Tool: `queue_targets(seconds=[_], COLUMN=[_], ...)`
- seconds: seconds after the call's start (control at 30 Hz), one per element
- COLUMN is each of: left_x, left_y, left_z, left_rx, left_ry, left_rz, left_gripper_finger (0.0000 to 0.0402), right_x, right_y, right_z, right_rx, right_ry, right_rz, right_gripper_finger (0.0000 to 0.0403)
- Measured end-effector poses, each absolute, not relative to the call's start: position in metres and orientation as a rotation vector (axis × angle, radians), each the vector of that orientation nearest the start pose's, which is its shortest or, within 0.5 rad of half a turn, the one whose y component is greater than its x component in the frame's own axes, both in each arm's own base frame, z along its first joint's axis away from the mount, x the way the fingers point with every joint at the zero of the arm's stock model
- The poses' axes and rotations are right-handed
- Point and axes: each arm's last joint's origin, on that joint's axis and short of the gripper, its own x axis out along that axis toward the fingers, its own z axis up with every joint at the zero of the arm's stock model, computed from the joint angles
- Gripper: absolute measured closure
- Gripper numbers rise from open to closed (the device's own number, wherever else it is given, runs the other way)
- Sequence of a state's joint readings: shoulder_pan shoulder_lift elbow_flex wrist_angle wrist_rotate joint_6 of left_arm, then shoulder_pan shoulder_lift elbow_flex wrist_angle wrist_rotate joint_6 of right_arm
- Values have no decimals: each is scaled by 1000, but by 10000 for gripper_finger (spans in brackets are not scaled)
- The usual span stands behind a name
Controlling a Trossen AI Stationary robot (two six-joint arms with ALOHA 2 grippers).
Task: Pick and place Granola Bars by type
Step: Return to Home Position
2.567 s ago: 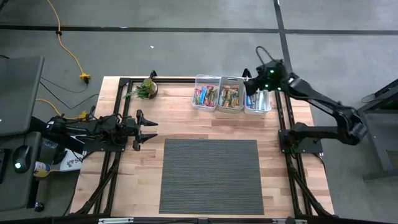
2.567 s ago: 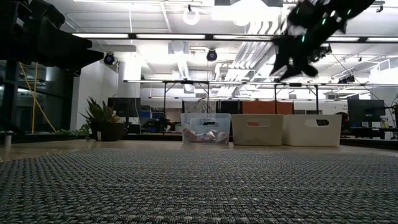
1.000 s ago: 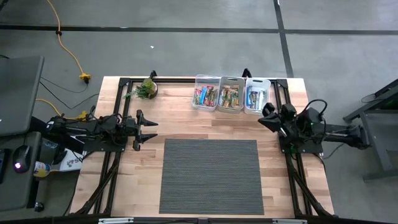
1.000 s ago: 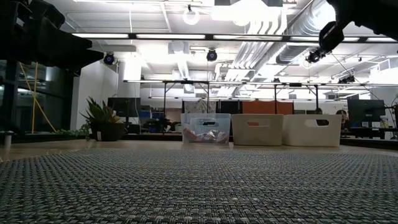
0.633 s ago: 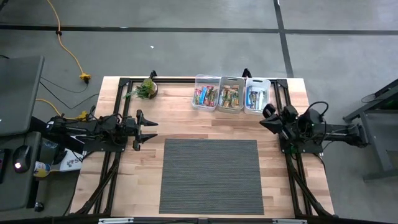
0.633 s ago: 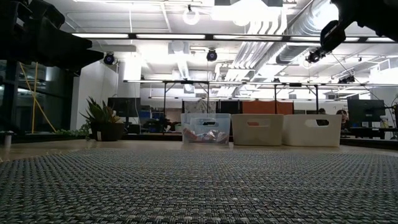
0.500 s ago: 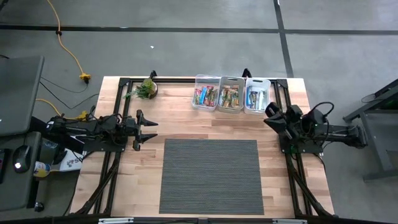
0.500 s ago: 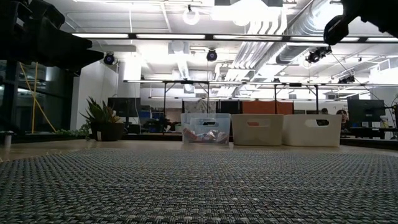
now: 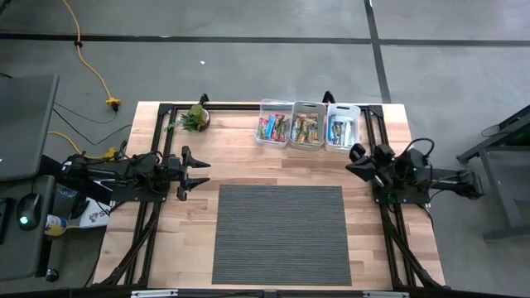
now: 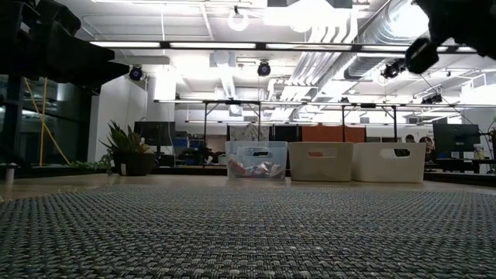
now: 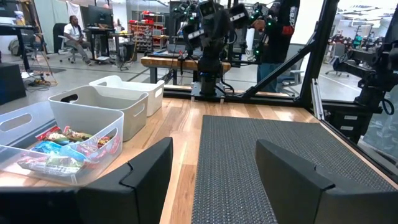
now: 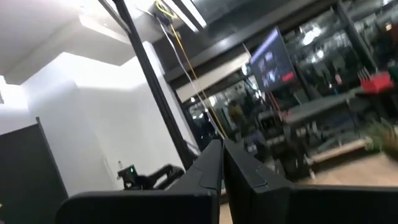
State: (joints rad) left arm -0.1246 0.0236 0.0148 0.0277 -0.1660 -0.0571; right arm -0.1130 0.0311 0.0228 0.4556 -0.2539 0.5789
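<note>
- the left tool, on the dark left arm, hangs over the left side of the pale wooden desk, with its two fingers spread wide apart.
- a small green potted plant stands near the desk's far edge.
- a grey woven rectangular mat lies flat at the middle front.
- three small plastic bins stand side by side at the far edge.
- the clear bin holds mixed red, blue and green granola bars.
- the pale grey middle bin holds green and orange bars.
- the white bin holds blue bars.
- the right tool is just in front of the white bin, by the desk's right edge, on its folded arm; its fingers are pressed together.
</note>
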Motion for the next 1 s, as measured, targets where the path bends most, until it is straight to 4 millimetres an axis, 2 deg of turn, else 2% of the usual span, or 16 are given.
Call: queue_targets(seconds=[0.07, 0.23, 0.67, 1.0], left_x=[98, 98, 98, 98], left_y=[-7, -7, -7, -7], left_z=[169, 169, 169, 169], left_rx=[-60, -60, -60, -60], left_ry=[-20, -20, -20, -19], left_rz=[41, 41, 41, 41], left_gripper_finger=[174, 174, 174, 174], right_x=[90, 91, 95, 98], right_y=[-2, 1, 6, 6], right_z=[205, 204, 191, 172], right_rx=[507, 471, 458, 597], right_ry=[-351, -345, -189, 14], right_rz=[260, 268, 310, 249], right_gripper_finger=[403, 403, 403, 402])
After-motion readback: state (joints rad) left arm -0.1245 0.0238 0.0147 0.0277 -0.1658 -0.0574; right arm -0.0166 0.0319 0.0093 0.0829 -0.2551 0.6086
